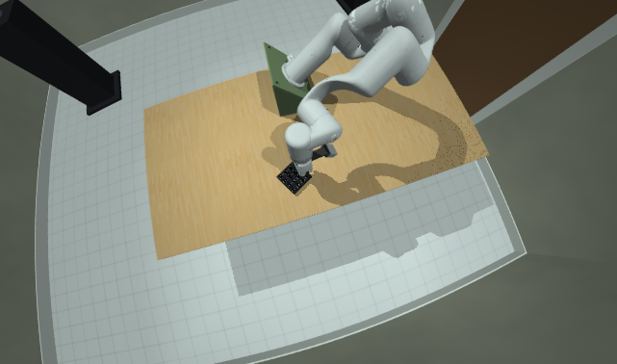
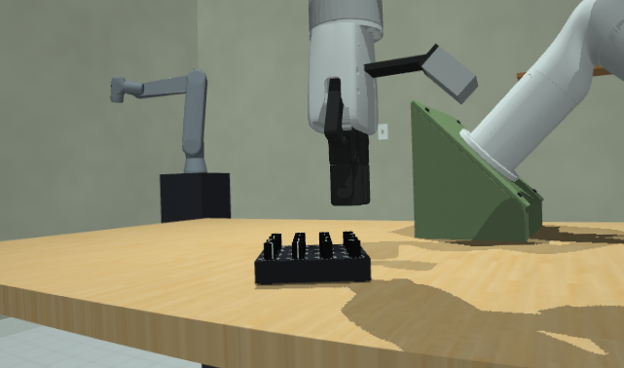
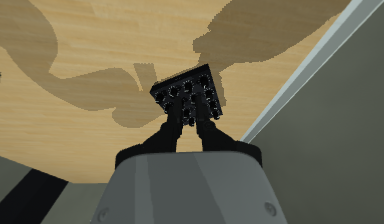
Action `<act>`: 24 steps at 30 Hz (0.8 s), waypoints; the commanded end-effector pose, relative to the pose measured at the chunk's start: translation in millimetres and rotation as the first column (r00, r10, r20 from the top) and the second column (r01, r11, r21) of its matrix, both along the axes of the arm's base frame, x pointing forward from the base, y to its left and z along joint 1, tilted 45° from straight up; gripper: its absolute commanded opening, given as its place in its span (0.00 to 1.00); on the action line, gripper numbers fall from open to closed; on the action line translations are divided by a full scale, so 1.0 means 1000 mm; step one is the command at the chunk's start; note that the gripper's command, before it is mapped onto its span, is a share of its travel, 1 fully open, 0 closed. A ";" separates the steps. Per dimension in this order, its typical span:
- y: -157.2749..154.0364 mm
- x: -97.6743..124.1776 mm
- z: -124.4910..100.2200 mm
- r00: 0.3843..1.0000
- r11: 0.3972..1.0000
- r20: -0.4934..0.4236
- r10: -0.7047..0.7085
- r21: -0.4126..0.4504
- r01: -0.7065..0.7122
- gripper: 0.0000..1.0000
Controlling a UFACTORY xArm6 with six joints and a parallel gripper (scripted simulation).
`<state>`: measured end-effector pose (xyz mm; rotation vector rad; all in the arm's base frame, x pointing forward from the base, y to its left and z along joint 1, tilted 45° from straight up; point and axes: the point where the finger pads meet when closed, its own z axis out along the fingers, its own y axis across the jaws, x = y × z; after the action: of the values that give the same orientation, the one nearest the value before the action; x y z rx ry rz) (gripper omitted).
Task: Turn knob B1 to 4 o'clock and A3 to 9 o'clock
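Table (image 1: 201, 169) (image 2: 106, 258) (image 3: 68, 110): wooden, and here comes the white arm (image 1: 389, 58) (image 2: 530, 102), reaching in above it.
Gripper (image 1: 304, 169) (image 2: 350, 202) (image 3: 188, 104): narrowly open, nothing between the fingers — and up over the far right part of the box, clear of the knobs.
Knob box (image 1: 294, 193) (image 2: 312, 271) (image 3: 180, 80): near the table's near edge from the top, sitting level on the wood. Looks small and probably light, so a sideways shove could skid it; any turn wants a centred grip and little downward push.
Knobs (image 1: 289, 180) (image 2: 299, 249) (image 3: 204, 80): stiff little upright grips, likely smooth. Take one low across opposite sides, then twist about its own axis; neighbours stand close, easy to clip.
Views: exterior gives us that air gap under the fingertips — the top view can't. Wrist shows the finger gap and rings of marks, though the fingers hide some knobs.
White lines: two catch the light on near-left knobs in the exterior; B1 and A3 settings, can't tell.
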<state>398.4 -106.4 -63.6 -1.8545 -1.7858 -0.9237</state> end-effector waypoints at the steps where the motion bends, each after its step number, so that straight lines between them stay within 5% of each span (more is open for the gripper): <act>1: -0.002 0.001 0.002 0.988 0.994 -0.113 -0.102 0.019 0.105 0.19; 16: -0.006 -0.001 0.005 0.844 0.918 -0.399 -0.358 0.016 0.396 0.19; 24: -0.008 -0.001 0.007 0.653 0.815 -0.577 -0.491 -0.040 0.578 0.19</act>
<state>396.5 -112.0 -58.2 -2.2531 -0.9260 -0.6168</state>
